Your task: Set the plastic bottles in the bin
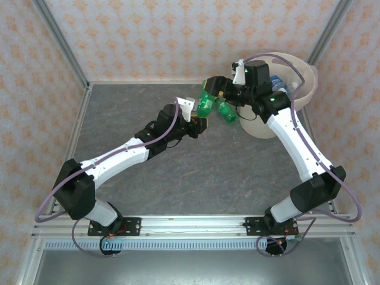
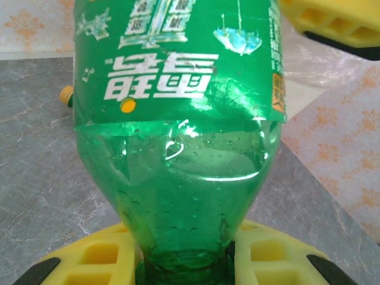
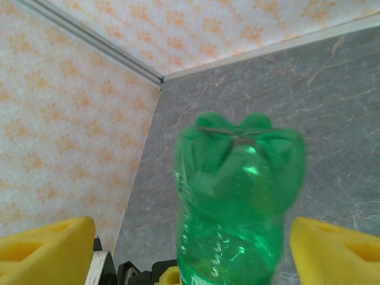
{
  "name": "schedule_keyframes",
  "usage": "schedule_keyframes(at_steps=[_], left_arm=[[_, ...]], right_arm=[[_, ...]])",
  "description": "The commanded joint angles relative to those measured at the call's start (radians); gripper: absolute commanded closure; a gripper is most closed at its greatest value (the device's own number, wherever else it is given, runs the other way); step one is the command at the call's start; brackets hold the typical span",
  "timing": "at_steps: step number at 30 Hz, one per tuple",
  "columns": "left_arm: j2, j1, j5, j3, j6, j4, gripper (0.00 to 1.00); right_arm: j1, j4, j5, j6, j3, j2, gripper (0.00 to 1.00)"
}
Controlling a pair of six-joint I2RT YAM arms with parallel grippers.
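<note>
My left gripper [image 1: 200,123] [image 2: 187,264] is shut on the neck of a green plastic bottle [image 1: 206,103] [image 2: 178,119] and holds it off the table, base pointing up and toward the back wall. My right gripper [image 1: 215,86] [image 3: 193,243] is open, and its yellow fingers [image 3: 47,249] straddle that bottle's base [image 3: 240,178] with a clear gap on the left side. A second green bottle [image 1: 227,111] lies on the table against the bin's near wall. Its yellow cap [image 2: 66,94] shows in the left wrist view. A blue-labelled bottle [image 1: 278,83] lies inside the bin.
The cream bin stands in the back right corner against the patterned walls [image 1: 178,35]. Grey stone-look tabletop [image 1: 196,178] spreads to the left and front of both arms. A metal frame post [image 1: 59,41] runs along the back left.
</note>
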Motion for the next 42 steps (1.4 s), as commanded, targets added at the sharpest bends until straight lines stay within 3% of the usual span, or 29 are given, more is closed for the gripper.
schedule_keyframes(at_steps=[1,6,13,16,17,18,21,23,24,34,42], left_arm=[[-0.035,-0.017,0.008,0.053,0.032,0.019,0.79],[-0.051,-0.041,-0.001,0.068,0.049,0.008,0.79],[-0.041,-0.05,-0.008,0.088,0.052,-0.015,0.77],[-0.045,-0.05,-0.028,0.085,0.041,-0.016,0.64],[-0.048,-0.05,-0.038,0.084,0.037,-0.015,0.57],[-0.054,-0.049,-0.059,0.081,0.03,-0.015,0.43],[-0.082,-0.048,-0.107,0.062,0.018,-0.007,0.29],[-0.104,-0.047,-0.136,0.049,0.003,-0.004,0.06],[-0.115,-0.047,-0.145,0.042,-0.004,-0.002,0.01],[-0.252,-0.041,-0.223,-0.041,-0.073,-0.018,0.01],[-0.351,-0.04,-0.263,-0.096,-0.091,-0.028,0.01]], right_arm=[[0.008,-0.01,-0.004,-0.001,-0.024,0.013,0.16],[0.021,-0.01,0.002,0.014,-0.03,0.025,0.18],[0.026,-0.032,0.035,0.006,0.017,0.027,0.37],[0.024,-0.04,0.056,0.01,0.053,0.022,0.39],[0.023,-0.047,0.064,0.01,0.067,0.022,0.39],[0.015,-0.056,0.072,0.008,0.084,0.024,0.4],[-0.026,-0.074,0.075,0.014,0.126,0.023,0.44],[-0.063,-0.073,0.056,0.025,0.141,0.021,0.44],[-0.082,-0.074,0.05,0.028,0.151,0.019,0.44],[-0.299,-0.096,0.232,-0.002,0.262,0.003,0.44],[-0.455,-0.047,0.331,0.073,0.272,0.032,0.43]])
